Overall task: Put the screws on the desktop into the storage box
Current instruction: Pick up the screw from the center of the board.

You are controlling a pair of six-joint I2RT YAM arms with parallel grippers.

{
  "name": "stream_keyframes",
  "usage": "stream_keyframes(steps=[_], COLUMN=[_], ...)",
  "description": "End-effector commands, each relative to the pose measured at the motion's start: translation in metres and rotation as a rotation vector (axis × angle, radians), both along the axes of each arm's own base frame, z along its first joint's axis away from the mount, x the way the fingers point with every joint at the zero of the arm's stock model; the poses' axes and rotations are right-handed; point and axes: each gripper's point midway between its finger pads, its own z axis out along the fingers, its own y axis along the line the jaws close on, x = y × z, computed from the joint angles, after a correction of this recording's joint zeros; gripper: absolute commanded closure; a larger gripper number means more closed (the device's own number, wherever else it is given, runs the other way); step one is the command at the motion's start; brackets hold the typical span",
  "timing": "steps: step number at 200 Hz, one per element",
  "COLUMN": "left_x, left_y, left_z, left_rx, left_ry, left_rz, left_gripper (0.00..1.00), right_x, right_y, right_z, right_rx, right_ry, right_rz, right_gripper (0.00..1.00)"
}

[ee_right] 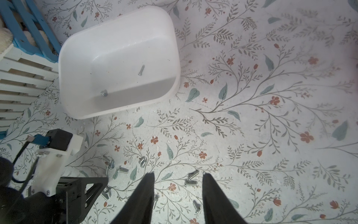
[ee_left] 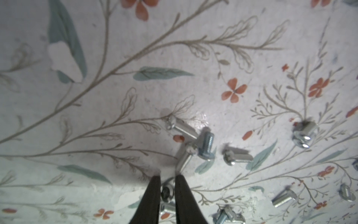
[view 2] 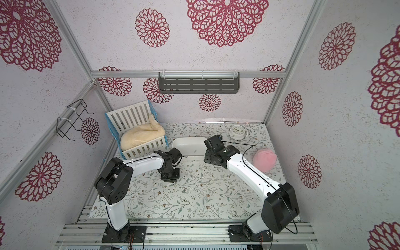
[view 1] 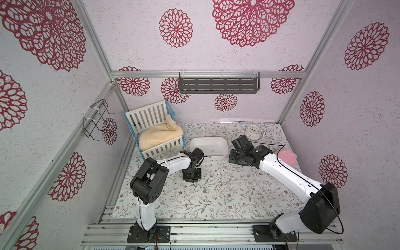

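Several small silver screws (ee_left: 205,145) lie scattered on the floral desktop (view 1: 238,194), seen in a top view as a small cluster (view 1: 206,190). My left gripper (ee_left: 167,177) points down at the desktop, and its black fingers (ee_left: 155,194) are shut on the head of one screw (ee_left: 167,192). The white storage box (ee_right: 77,58) stands behind the arms (view 1: 194,140) and holds two screws (ee_right: 141,70). My right gripper (ee_right: 178,174) hangs open above other loose screws (ee_right: 190,179), with nothing between its fingers.
A white slatted crib with blue edges and a cream blanket (view 1: 160,129) stands left of the box. An alarm clock (view 1: 254,131) is at the back right, a pink plush (view 1: 286,157) beside the right arm. A grey shelf (view 1: 218,85) hangs on the back wall.
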Motion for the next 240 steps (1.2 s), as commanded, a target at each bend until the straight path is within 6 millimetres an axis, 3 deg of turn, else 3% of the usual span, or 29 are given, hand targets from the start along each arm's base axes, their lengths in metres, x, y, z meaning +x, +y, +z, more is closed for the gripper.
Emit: stream_keyframes(steps=[1,106,163,240], left_x=[-0.008,-0.011,-0.011,-0.001], left_y=[-0.001,-0.001,-0.001,0.000], left_z=[-0.011,-0.009,0.005,0.041], left_rx=[0.009,0.009,-0.001,-0.018], left_ry=[0.022,0.018,-0.005,-0.076], left_rz=[-0.019,-0.023,-0.025,-0.029], left_gripper=[0.82,0.93,0.95,0.96], right_x=[0.003,-0.001,-0.002,0.001], right_y=[-0.003,-0.004,-0.004,-0.001], right_z=[0.013,0.016,0.018,0.014], right_rx=[0.032,0.046,0.052,0.056], right_ry=[-0.042,-0.046,-0.051,-0.047], right_rz=[-0.016,-0.019,-0.019,-0.018], right_gripper=[0.56,0.56,0.57,0.57])
